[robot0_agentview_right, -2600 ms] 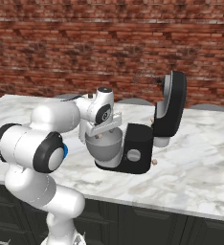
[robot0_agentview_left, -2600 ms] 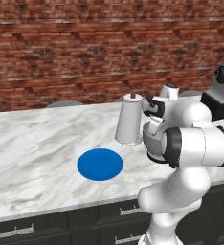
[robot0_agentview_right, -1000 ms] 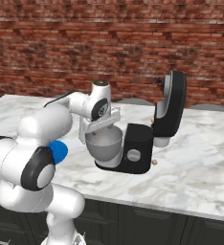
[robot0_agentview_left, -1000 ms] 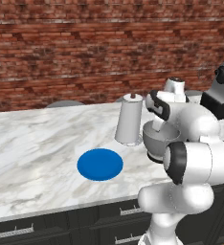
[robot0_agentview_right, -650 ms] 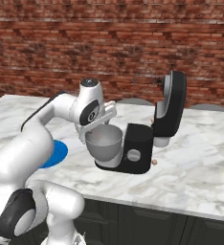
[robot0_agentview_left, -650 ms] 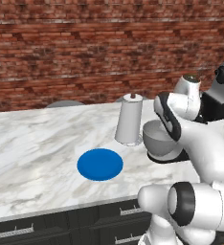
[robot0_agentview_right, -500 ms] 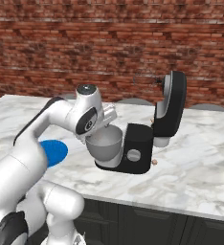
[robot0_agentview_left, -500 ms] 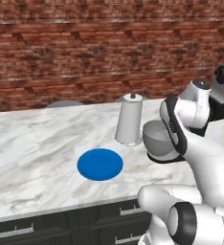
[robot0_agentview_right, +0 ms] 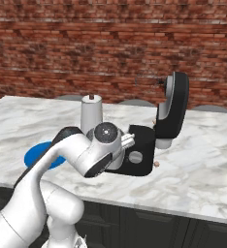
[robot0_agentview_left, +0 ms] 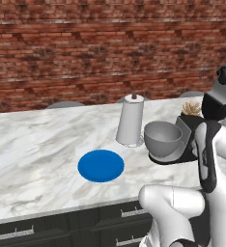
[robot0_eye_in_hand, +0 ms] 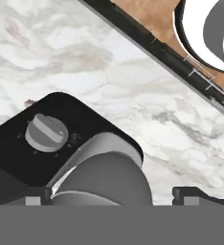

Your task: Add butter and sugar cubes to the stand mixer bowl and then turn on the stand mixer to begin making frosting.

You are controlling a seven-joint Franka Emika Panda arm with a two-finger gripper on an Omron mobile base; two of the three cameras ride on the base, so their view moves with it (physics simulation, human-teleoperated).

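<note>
The black stand mixer (robot0_agentview_right: 143, 154) stands on the marble counter with its head (robot0_agentview_right: 173, 107) tilted up. Its silver knob (robot0_eye_in_hand: 47, 132) faces the hand camera. The grey stand mixer bowl (robot0_agentview_left: 162, 137) sits on the mixer's base, its inside visible in the left base view. My gripper (robot0_eye_in_hand: 113, 195) hovers over the near side of the mixer, open wide with nothing in it. The bowl's rounded wall (robot0_eye_in_hand: 106, 174) rises between the two fingertips (robot0_eye_in_hand: 36, 194). My wrist (robot0_agentview_right: 105, 133) covers the bowl in the right base view. The butter and sugar cubes are out of view.
A tall white roll (robot0_agentview_left: 130, 120) stands just left of the bowl. A blue round plate (robot0_agentview_left: 101, 165) lies on the counter nearer the front edge. A tiny brownish thing (robot0_agentview_right: 157, 164) lies by the mixer's base. A brick wall backs the counter.
My arm has swung down and toward the front of the mixer, so the wrist now hangs before the bowl instead of above it. The jaws stayed open. Mixer, roll and plate have not moved.
</note>
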